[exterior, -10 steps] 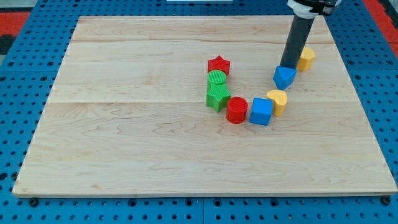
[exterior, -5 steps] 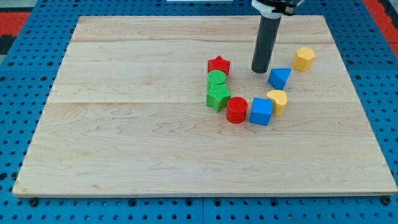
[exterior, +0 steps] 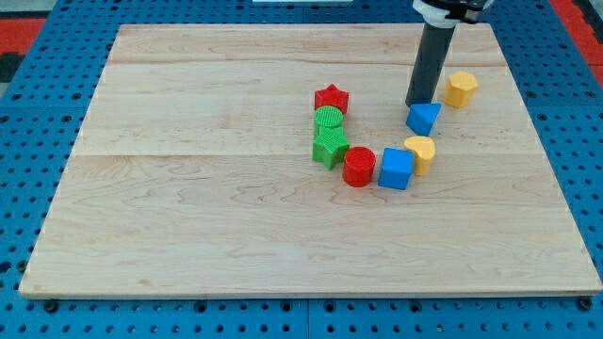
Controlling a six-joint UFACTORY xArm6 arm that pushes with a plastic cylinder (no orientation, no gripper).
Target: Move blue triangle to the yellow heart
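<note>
Wooden worktop carries the blocks; my tip touches the blue triangle's top edge, the yellow heart just below it. No hand shows.

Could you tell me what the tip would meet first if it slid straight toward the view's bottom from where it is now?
Most likely the blue triangle, sitting just below my tip; beyond it lies the yellow heart.

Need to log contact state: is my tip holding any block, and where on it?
Nothing is held; the rod cannot grip. My tip sits at the blue triangle's upper edge, with the yellow heart just below.
</note>
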